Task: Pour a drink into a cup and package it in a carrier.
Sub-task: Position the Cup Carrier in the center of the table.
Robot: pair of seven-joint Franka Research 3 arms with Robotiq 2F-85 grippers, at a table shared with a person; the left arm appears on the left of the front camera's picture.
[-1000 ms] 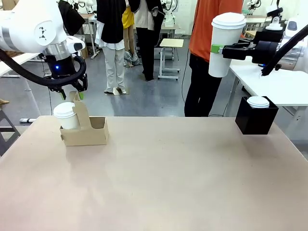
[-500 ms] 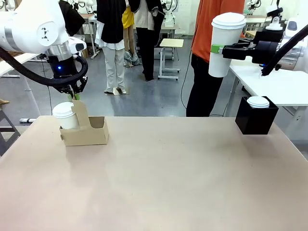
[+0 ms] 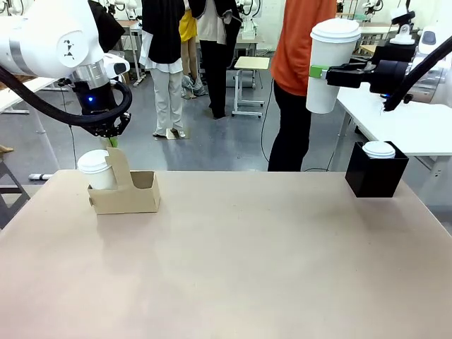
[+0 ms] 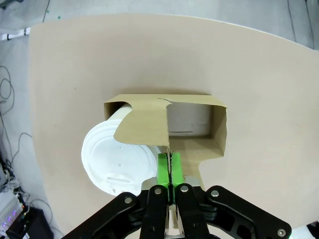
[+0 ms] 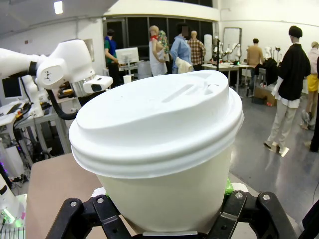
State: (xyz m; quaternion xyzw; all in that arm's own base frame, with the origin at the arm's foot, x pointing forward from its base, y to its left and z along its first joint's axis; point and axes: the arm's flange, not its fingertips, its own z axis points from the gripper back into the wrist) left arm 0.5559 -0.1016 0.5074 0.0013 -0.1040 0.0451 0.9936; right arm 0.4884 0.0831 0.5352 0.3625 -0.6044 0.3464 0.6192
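Two lidded white cups show from the front. The seated cup [image 3: 95, 169] stands in the left slot of the carrier [image 3: 124, 192], which sits near the far left edge of the table [image 3: 247, 268]. The held cup [image 3: 330, 65] hangs upright in the air, far to the right of the carrier and well above it. Lower down, also far right of the carrier, is a black box [image 3: 376, 173] with a white lid [image 3: 379, 149] on top. A person in an orange shirt [image 3: 302, 42] stands beyond the table. The left gripper [image 3: 111, 140] points straight down at the carrier's raised handle panel. The right gripper [image 3: 321, 71] reaches in level from the right, clamped around the held cup's side.

Looking down from the left wrist, the green pads [image 4: 164, 168] are pinched together on the thin edge of the handle panel. The seated cup's lid lies just beside them and the other slot is open.

Along the right wrist, the held cup's domed lid blocks the middle of the view. The black fingers [image 5: 99, 211] hug its body on both sides.
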